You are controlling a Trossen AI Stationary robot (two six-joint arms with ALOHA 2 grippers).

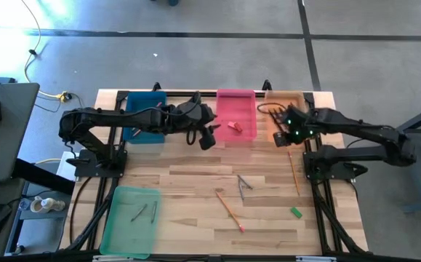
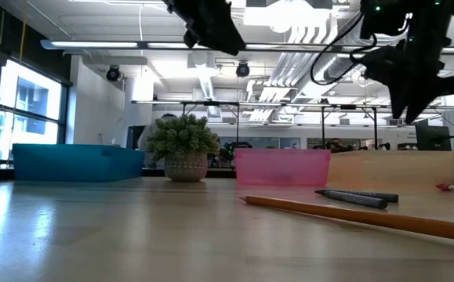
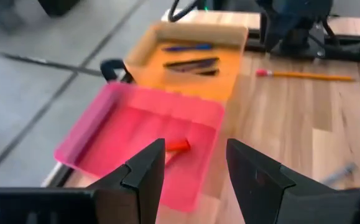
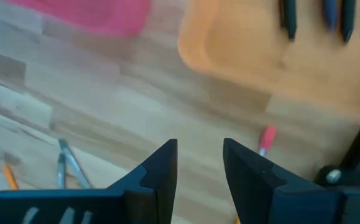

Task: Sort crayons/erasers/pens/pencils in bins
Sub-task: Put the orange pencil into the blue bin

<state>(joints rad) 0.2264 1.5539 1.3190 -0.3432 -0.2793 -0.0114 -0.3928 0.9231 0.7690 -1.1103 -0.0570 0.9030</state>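
Your left gripper (image 3: 192,168) hangs above the near edge of the pink bin (image 1: 236,116), fingers spread and holding nothing; a red eraser (image 3: 177,146) lies in that bin. Your right gripper (image 4: 198,163) hangs by the orange bin (image 1: 283,109), which holds pens (image 3: 191,63), its fingers apart and empty. On the table (image 1: 188,182) lie two pencils (image 1: 228,209), grey crayons (image 1: 243,184) and a green eraser (image 1: 296,212); the green bin (image 1: 130,222) holds two crayons.

Shallow blue plastic bin (image 2: 76,162) at nine o'clock; spiky green potted plant (image 2: 184,149) centre; pink translucent bin (image 2: 281,167); pale orange bin (image 2: 391,170) at three o'clock; dark pen (image 2: 357,197); long orange pencil (image 2: 368,216) at four o'clock.
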